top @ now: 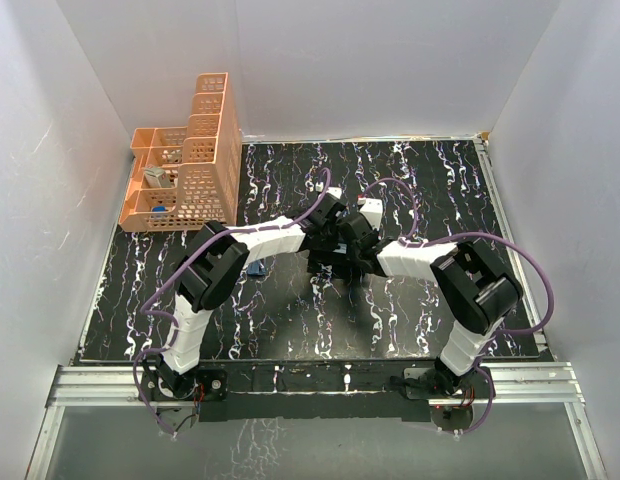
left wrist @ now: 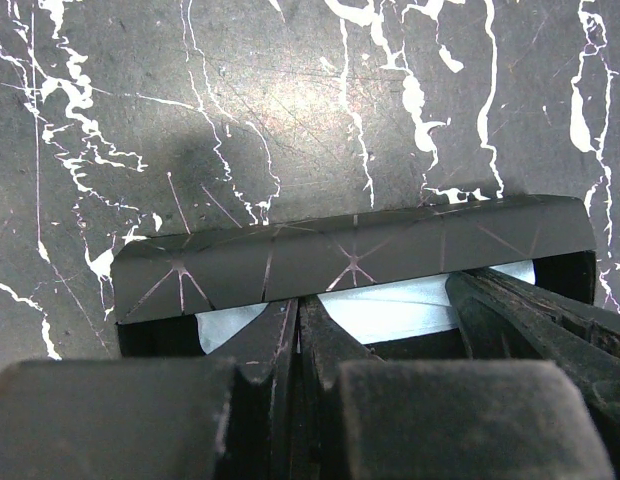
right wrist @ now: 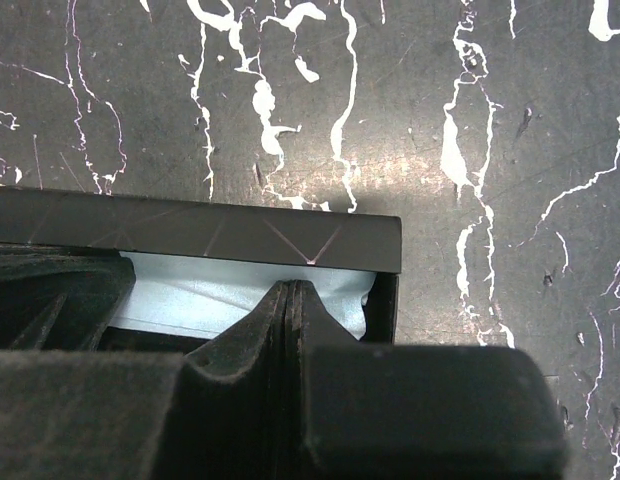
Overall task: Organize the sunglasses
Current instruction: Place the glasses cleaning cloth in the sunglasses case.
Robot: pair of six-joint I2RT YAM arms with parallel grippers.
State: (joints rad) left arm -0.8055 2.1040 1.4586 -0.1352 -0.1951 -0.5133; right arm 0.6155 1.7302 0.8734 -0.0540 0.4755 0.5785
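Black table point(top: 290, 335) with white marbled veins fills the floor of a white-walled booth point(top: 340, 60), and both arms are bolted at its near edge, at the bottom of the top view. From there they bend inward and meet over the middle of the frame.

Below the left arm's white forearm, left of centre in the top view, a small dark blue shape lies on the table; it looks like the sunglasses point(top: 256, 269), partly hidden by the arm and apart from both end effectors.

At the centre, both wrist views show the black case point(left wrist: 350, 255) lying lengthwise across the frame with its lid raised. A light blue cloth point(left wrist: 390, 310) shows in the gap under the lid.

The left end effector point(left wrist: 298, 325) is closed, its two fingers pressed flat together with the tips at the case's opening, in the lower middle of its own view. The right end effector point(right wrist: 290, 300) is likewise closed, its tips against the cloth at the right end of the case. Whether either one nips the cloth or the case's edge, I cannot tell. Each appears in the other's view as a dark shape beside the cloth.

Farther back, in the upper left of the top view, an orange perforated organizer basket point(top: 190, 170) stands against the wall with a few small items in its compartments.
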